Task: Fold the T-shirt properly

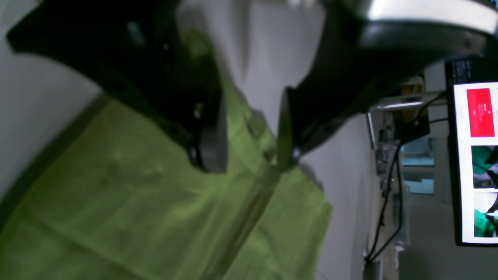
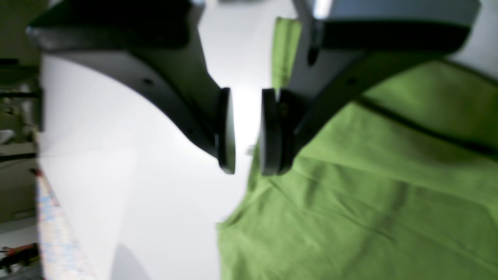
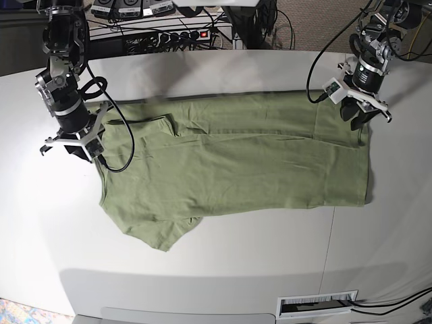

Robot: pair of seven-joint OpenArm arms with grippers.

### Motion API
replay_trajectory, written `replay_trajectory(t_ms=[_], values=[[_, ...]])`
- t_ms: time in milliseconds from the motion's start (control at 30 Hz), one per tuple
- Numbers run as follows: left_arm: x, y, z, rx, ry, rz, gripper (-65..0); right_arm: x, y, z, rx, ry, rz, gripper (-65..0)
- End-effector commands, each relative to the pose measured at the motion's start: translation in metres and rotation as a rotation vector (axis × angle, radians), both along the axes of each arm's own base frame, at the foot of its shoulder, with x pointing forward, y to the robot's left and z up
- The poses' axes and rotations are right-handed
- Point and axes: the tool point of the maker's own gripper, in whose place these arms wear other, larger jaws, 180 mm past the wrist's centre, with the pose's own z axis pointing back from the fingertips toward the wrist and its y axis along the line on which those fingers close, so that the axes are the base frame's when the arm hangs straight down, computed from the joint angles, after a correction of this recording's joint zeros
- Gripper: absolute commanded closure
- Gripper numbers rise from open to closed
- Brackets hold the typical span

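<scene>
The green T-shirt [image 3: 236,162] lies flat on the white table [image 3: 216,74], its upper part folded down along its length, with one sleeve sticking out at the lower left. My left gripper [image 3: 359,120] hovers at the shirt's right end. In the left wrist view it [image 1: 249,165] stands open just above the T-shirt [image 1: 116,194], with nothing between its fingers. My right gripper [image 3: 93,154] is at the shirt's left edge. In the right wrist view it [image 2: 249,169] is open by a narrow gap over the table, right beside the T-shirt's [image 2: 369,194] edge, and holds nothing.
A power strip and cables [image 3: 179,34] lie along the table's back edge. A cable runs from the back to the arm on the right. A lit monitor [image 1: 476,163] stands beyond the table. A labelled slot [image 3: 317,304] sits at the front edge.
</scene>
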Motion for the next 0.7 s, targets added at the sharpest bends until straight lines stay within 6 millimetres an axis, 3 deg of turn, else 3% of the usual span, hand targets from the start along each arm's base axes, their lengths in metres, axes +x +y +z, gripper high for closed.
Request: replay_trajectory(t_ms=[0,100,200,333,500,667], values=[[0.006,0.002,0.011,0.004,-0.039,-0.013,-16.5,0.006,0.000,0.014,0.000,-0.047,0.010,-12.3],[0.008,0.002,0.012,0.006,-0.043,-0.014,0.0,0.006,-0.001,0.014,-0.003,-0.042,0.010,0.0],[0.012,0.001,0.010,0.027,-0.016,-0.039,0.0,0.004,-0.005,0.010,-0.018,-0.023,-0.005,0.0],[0.008,-0.001,-0.010,0.105,0.137,-0.124,0.0,0.002,-0.014,-0.001,-0.047,0.005,-0.013,0.0],[0.011,0.002,-0.016,0.130,0.233,-0.155,0.0,0.000,-0.018,-0.030,-0.093,0.062,0.006,0.0],[-0.005,0.002,-0.027,0.132,0.361,-0.218,0.0,-0.001,-0.011,-0.059,-0.162,0.147,0.043,0.0]])
